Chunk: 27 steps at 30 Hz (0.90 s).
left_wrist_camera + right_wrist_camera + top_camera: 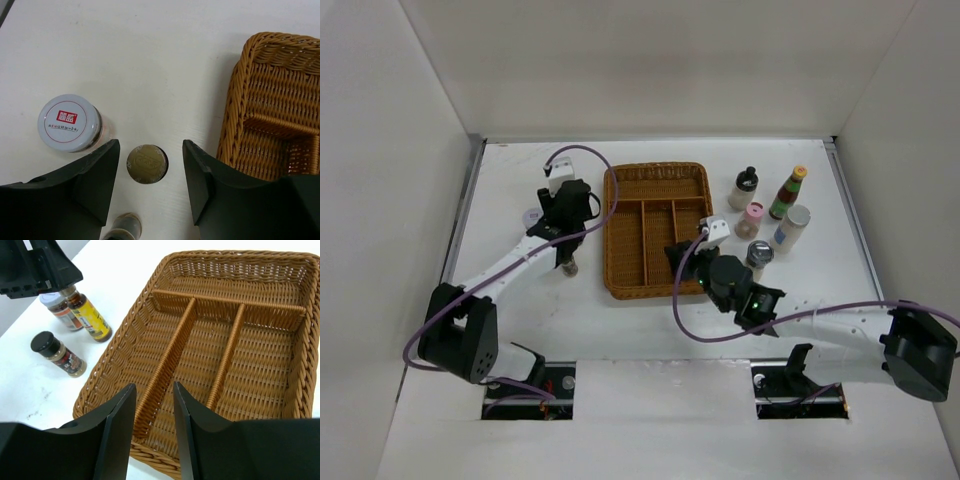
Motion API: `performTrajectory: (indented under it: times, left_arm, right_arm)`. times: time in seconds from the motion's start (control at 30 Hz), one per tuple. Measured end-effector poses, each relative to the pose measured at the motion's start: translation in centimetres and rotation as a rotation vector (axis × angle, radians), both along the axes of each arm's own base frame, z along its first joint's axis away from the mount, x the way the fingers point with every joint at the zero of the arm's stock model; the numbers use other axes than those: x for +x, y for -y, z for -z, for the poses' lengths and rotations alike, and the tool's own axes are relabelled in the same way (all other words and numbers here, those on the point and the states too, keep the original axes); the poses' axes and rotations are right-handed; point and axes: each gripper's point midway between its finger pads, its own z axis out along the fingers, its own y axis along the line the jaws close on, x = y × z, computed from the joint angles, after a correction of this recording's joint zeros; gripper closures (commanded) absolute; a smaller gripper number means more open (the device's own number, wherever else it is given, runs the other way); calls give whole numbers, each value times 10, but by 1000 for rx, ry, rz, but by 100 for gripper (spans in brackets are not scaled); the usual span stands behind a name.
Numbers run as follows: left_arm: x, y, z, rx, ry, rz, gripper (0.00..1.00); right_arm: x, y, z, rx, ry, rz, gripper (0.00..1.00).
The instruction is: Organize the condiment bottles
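While the left gripper (151, 146) hangs low, its fingers stand spread on either side of a gold-capped bottle (146, 164), not touching it. The bottle stands upright on the table (150, 50), just left of the wicker tray (260, 100) and near a white-lidded jar (69, 122) with a red logo. A pink-lidded jar (752, 218) and a yellow-capped sauce bottle (787, 193) stand right of the tray. The right gripper (154, 387) hovers over the tray, its fingers narrowly parted and empty.
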Motion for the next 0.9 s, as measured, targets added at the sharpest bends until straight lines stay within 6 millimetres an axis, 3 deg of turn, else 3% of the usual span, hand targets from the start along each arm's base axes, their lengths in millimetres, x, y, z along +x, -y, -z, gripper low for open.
performTrajectory:
  times: [0.17,0.37,0.6,0.73,0.9]
  left_arm:
    - [3,1,14,2,-29,-6,50]
    - [5,2,16,-11,-26,-10,77]
    - [3,5,8,-13,-22,-1,80]
    - [13,12,-33,-42,53,10,80]
    - [47,34,-110,-130,225,47,80]
  right_arm:
    - [1,6,4,1,-3,11,55]
    - [4,10,2,10,0,23,54]
    - [8,14,1,16,-1,38,51]
    - [9,16,1,19,-2,45,49]
    - [11,18,1,23,-3,53,44]
